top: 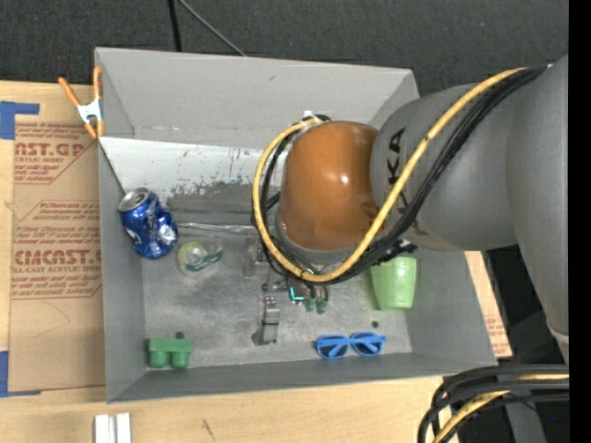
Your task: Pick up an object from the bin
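Grey bin (231,90): blue can (148,225) far left, green block (168,353) lower-left corner. Gripper (307,297) mid-bin over bare floor, open/closed can't tell. Blue sunglasses (350,345) near, just below-right; green cup (395,282) right.

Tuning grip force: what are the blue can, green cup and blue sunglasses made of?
Blue can: thin metal, likely aluminium, glossy print; its dented, crumpled wall suggests so. Green cup: looks like matte, opaque plastic. Blue sunglasses: probably moulded plastic, shiny frame, tinted lenses.
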Controlling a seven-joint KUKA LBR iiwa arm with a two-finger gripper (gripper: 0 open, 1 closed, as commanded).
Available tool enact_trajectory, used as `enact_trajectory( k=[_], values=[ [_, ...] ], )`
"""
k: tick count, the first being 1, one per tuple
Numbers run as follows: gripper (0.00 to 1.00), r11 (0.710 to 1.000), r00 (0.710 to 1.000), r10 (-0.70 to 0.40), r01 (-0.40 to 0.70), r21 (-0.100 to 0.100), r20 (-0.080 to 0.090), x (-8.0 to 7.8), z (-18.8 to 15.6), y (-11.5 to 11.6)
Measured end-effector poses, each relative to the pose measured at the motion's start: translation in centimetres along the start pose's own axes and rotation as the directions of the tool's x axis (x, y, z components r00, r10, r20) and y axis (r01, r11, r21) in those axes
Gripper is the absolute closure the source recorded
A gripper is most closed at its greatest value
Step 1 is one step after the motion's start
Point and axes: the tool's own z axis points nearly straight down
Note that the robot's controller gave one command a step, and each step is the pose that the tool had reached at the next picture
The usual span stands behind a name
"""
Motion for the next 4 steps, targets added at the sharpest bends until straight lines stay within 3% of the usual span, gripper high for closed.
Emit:
enact_trajectory(
  k=[1,2,3,4],
  values=[
    [0.0,1.0,1.0,0.001,-0.001,-0.001,0.001,-0.9,8.2,5.8],
    [0.0,0.995,0.995,0.096,-0.096,-0.007,0.015,-6.4,2.8,12.1],
    [0.0,0.854,0.854,0.52,-0.52,-0.002,0.006,-8.3,8.9,8.4],
    [0.0,0.843,0.843,0.538,-0.538,-0.004,0.008,-9.1,8.0,11.0]
  ],
)
